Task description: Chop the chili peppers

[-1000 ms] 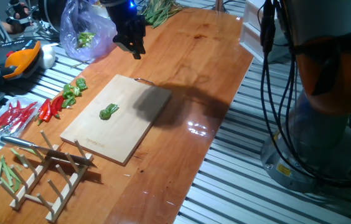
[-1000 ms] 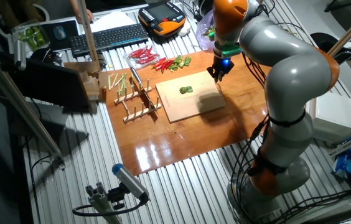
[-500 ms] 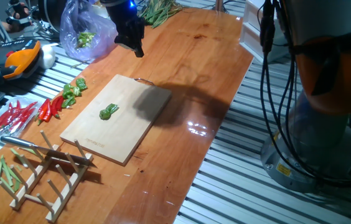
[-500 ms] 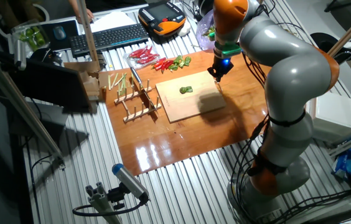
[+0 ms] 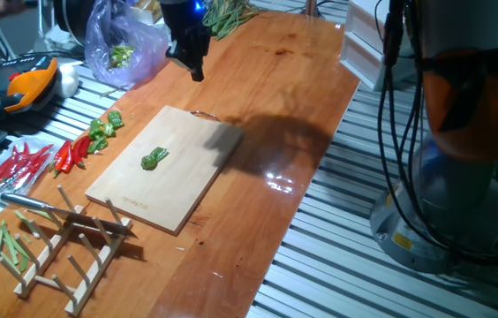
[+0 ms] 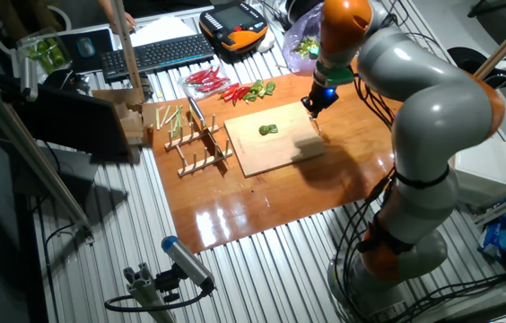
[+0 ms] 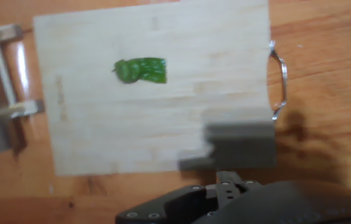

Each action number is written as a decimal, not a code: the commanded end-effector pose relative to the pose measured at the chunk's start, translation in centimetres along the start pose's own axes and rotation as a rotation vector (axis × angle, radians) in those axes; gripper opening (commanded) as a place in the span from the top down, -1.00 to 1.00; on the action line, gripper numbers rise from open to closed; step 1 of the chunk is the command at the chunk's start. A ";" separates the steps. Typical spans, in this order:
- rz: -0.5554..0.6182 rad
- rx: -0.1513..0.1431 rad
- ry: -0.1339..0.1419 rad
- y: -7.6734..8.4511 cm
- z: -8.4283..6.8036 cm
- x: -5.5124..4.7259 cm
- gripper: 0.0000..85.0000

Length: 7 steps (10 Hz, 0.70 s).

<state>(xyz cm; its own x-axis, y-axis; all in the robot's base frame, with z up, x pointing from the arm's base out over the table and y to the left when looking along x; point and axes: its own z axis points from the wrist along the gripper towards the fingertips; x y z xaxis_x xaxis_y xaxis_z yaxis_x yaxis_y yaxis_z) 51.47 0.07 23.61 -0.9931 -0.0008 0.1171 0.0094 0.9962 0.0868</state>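
A wooden rack (image 5: pixel 64 243) is seen nearest, then the cutting board (image 5: pixel 165 168) with the chili pepper (image 5: pixel 154 159) lying mid-board. Farther back, the gripper (image 5: pixel 195 71) is hung above the table; its open/closed state can't be told.

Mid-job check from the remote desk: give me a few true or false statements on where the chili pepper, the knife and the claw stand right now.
1. The green chili pepper lies on the cutting board. True.
2. The claw is holding the knife. False: the knife rests in the wooden rack, and the claw hangs above the table past the board's far end.
3. The pepper on the board is already cut into several chunks. False: it shows as one piece in the hand view.
4. Red chilies lie off the board, on the table's edge. True.
5. The claw is touching the pepper. False: it is well apart from it.
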 end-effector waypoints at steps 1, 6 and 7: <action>-0.053 -0.034 0.020 0.0 0.0 0.0 1.00; -0.042 -0.069 0.060 4.6 -0.6 -2.7 1.00; -0.028 -0.067 0.055 7.1 -0.9 -3.8 1.00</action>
<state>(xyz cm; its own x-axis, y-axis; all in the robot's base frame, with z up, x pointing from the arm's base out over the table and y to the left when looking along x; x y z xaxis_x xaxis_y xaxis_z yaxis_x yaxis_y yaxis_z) 54.80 3.39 24.76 -0.9858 -0.0305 0.1653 -0.0045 0.9878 0.1558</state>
